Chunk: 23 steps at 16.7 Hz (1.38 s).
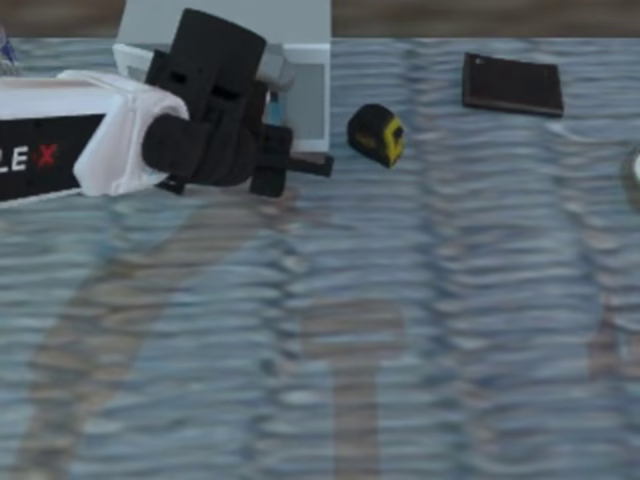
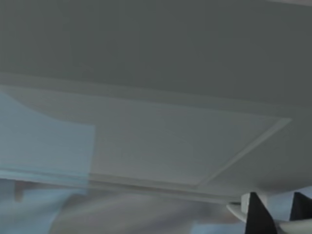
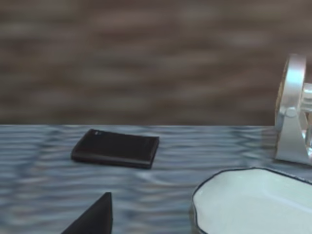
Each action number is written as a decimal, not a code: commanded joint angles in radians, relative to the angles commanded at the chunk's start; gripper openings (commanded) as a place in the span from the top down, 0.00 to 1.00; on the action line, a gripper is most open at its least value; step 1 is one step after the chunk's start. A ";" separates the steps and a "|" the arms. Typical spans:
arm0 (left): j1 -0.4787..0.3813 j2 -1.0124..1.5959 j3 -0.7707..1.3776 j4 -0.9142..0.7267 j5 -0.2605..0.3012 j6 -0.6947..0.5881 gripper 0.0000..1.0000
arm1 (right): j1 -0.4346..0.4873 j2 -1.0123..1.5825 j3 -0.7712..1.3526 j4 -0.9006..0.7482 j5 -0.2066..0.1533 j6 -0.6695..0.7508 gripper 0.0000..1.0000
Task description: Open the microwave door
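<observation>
Blue-grey rippled cloth covers the desk (image 1: 450,330), with a brown wall behind it in the right wrist view. At the far left of the desk in the top view stands the microwave (image 1: 225,20), white-grey and boxy, cut off by the upper edge. The left arm reaches in from the left edge, and its black left end effector (image 1: 300,160) sits right against the microwave's front, hiding much of it. In the left wrist view the microwave door (image 2: 161,146) fills almost everything: a flat white-framed panel with a grey window, seen very close, pale blue showing at one side. Two dark fingertips (image 2: 257,217) of that end effector stand apart at the panel's lower edge with a pale curved piece between them; whether they pinch it I cannot tell.

Just right of the microwave lies a yellow-and-black tape measure (image 1: 377,134). Farther right, well apart, a flat dark book (image 1: 512,84) rests near the far edge.

The right end effector shows only as one dark fingertip in the right wrist view, so its state I cannot tell. That view also holds the book (image 3: 116,148), a white dish (image 3: 253,202) with a dark rim, and a silver stand-mounted object (image 3: 292,112).
</observation>
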 joint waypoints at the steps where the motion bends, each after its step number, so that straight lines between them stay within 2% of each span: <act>1: 0.000 0.000 0.000 0.000 0.000 0.000 1.00 | 0.000 0.000 0.000 0.000 0.000 0.000 0.00; 8: -0.006 0.001 0.000 -0.001 0.009 -0.002 1.00 | 0.000 0.000 0.000 0.000 0.000 0.000 0.00; 14: 0.024 -0.041 -0.052 0.018 0.061 0.072 1.00 | 0.000 0.000 0.000 0.000 0.000 0.000 0.00; 23: 0.024 -0.041 -0.053 0.017 0.061 0.072 1.00 | 0.000 0.000 0.000 0.000 0.000 0.000 0.00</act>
